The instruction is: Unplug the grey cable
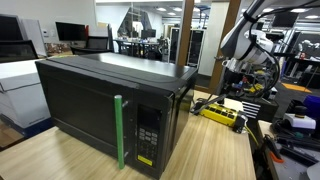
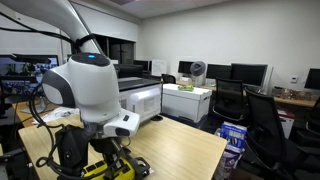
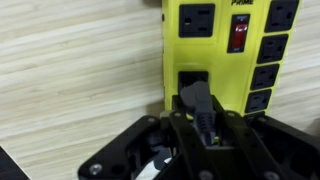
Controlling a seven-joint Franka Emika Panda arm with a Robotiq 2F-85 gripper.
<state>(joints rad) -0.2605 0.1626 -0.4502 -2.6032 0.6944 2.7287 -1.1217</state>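
Observation:
In the wrist view a yellow power strip [image 3: 222, 45] lies on the wooden table, with black sockets and a red switch [image 3: 238, 32]. The dark grey cable plug [image 3: 192, 97] sits at a socket on the strip's near end. My gripper [image 3: 205, 128] is shut on this plug, one black finger on each side of its ribbed body. The prongs are hidden, so I cannot tell how deep the plug sits. In both exterior views the strip [image 1: 222, 113] [image 2: 116, 166] lies below the arm; the gripper [image 1: 232, 92] reaches down to it.
A large black microwave [image 1: 110, 105] with a green handle [image 1: 119, 130] stands on the wooden table [image 1: 215, 150] beside the strip. The table's edge [image 2: 215, 150] runs close to the strip. The white arm body [image 2: 85, 85] blocks much of one exterior view. Office desks and chairs stand beyond.

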